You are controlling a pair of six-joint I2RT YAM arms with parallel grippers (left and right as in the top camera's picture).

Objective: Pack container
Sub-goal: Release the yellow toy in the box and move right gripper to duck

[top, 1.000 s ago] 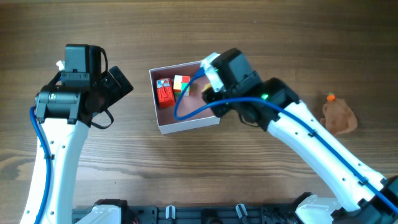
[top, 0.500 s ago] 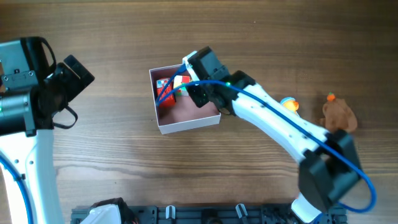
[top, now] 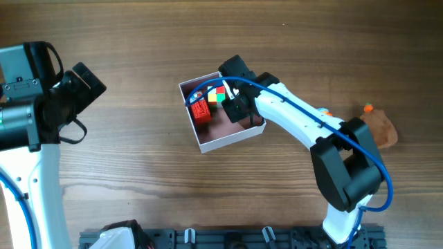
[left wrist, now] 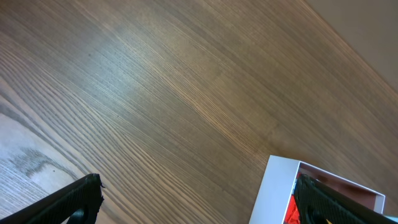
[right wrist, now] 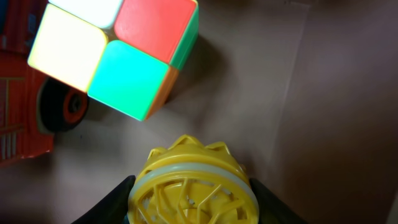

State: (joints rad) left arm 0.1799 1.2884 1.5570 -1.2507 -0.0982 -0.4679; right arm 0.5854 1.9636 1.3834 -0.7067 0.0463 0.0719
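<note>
My right end effector (right wrist: 191, 194) grips the yellow toy (right wrist: 186, 171) inside the container (top: 232, 138), just beside the colour cube (right wrist: 115, 56). I should lower it clear of the cube, then release gently.

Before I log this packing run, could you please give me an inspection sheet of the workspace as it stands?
Surface: wooden table, plain grain.
Job's things: container, lidless, holds a red toy truck and a colour cube.
Clutter: brown plush at the right, apart from the container.
End effectors: right end effector inside the container, shut on a yellow lattice ball; left end effector open, holding nothing.
Cables: blue cable along the right arm, arcing over the container.
Surroundings: black rail at the near edge; otherwise nothing seen.
</note>
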